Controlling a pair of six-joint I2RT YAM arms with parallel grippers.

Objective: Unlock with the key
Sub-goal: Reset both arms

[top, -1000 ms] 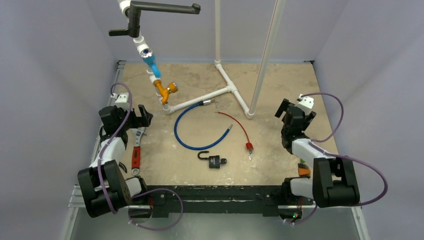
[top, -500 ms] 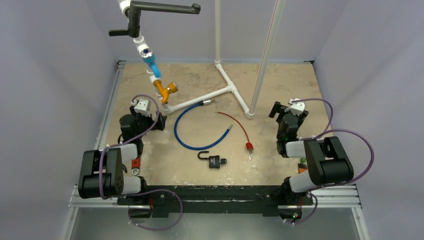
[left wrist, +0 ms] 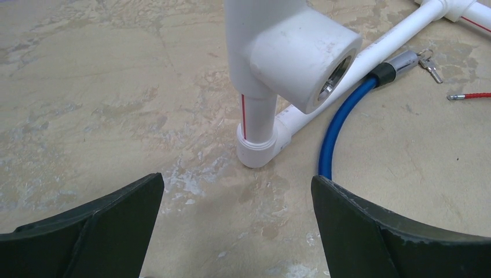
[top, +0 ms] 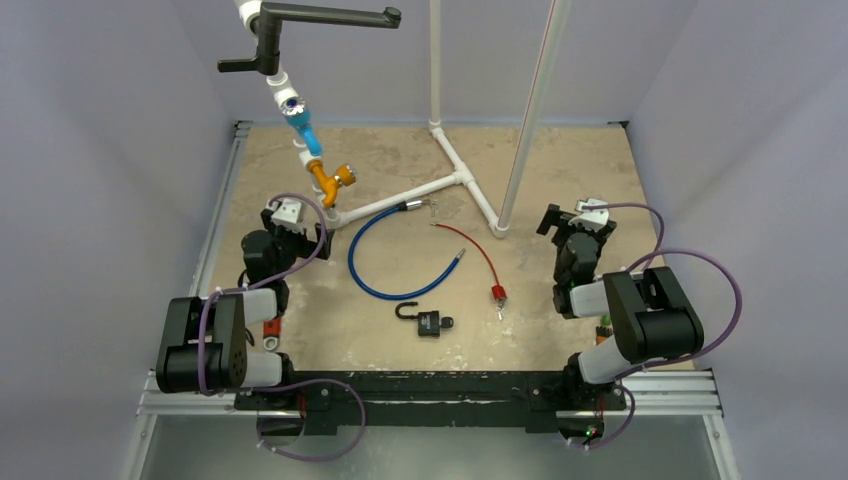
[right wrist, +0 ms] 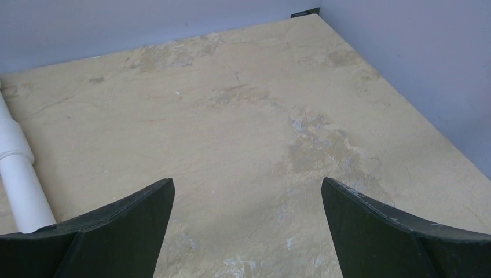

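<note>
Padlock (top: 428, 321), shackle seemingly swung open, lies near the table's (top: 560, 170) front edge midway between arms, reachable by either; left gripper (left wrist: 237, 197) and right gripper (right wrist: 248, 202) both gape wide, holding nothing; small keys visible at the blue cable's metal end.

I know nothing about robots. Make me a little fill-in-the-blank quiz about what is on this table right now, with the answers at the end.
1. The black padlock lies on the table between the two arms, and its shackle is ____.
2. The cable curving beside the white pipe frame is coloured ____.
3. Both the left gripper and the right gripper have their fingers ____ and hold nothing.
4. The small keys lie at the metal end of the ____ cable.

Answers: open; blue; open; blue
</note>
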